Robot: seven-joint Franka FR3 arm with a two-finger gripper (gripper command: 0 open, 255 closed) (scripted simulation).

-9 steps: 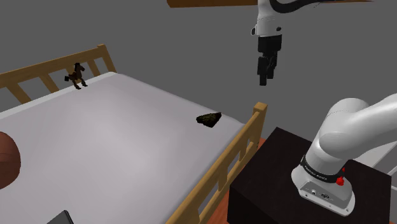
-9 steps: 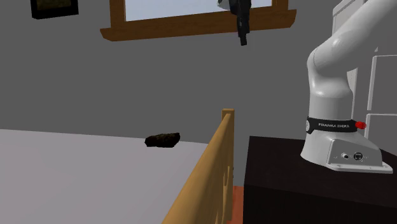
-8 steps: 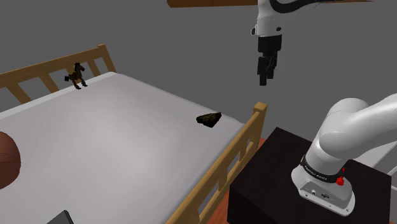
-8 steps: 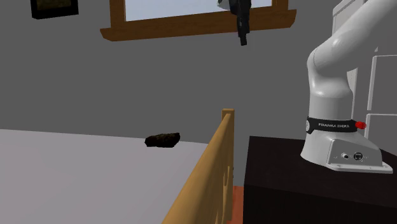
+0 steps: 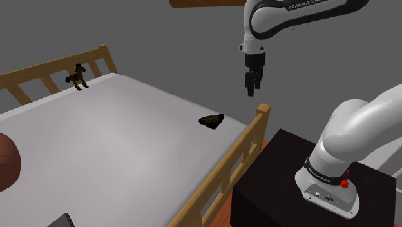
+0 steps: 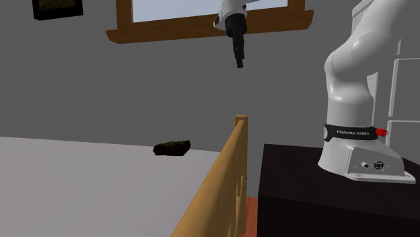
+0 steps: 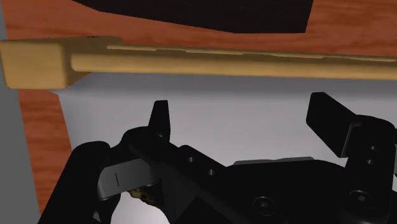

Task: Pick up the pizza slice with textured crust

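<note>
Shoulder view, bed: you see a grey mattress (image 5: pixel 116 148) in a light wooden frame (image 5: pixel 219 173). Everything loose lies on it.
Shoulder view, pizza slice: the pizza slice (image 5: pixel 211 120), dark and lumpy, lies flat on the mattress. It is near the corner post (image 5: pixel 263 116), just inside the side rail.
Shoulder view, other things on the bed: a small dark figure (image 5: pixel 78 77) stands by the far slatted end. A brown ball (image 5: pixel 6 162) sits at the picture's left edge.
Shoulder view, jaws: they hang from the white arm (image 5: pixel 290 13) pointing down, high over the corner post and well apart from the slice. From here you cannot tell their gap.
Shoulder view, stand: a black box (image 5: pixel 309 187) just beside the bed.
Second exterior view, pizza slice: it lies on the mattress to the left of the rail.
Second exterior view, jaws: they are straight above the post, in front of a wooden window frame (image 6: pixel 202 28).
Second exterior view, extras: here you get a dark picture (image 6: pixel 57 7) on the grey wall and a white cupboard (image 6: pixel 407 81).
Wrist view, jaws: the fingers (image 7: pixel 160 118) stand wide apart and hold nothing.
Wrist view, beyond the jaws: mattress, then the rail running across, then reddish floor (image 7: pixel 38 127).
Wrist view, yellowish speck (image 7: pixel 141 193): it shows beside the hand's body, and you cannot tell what it is.
</note>
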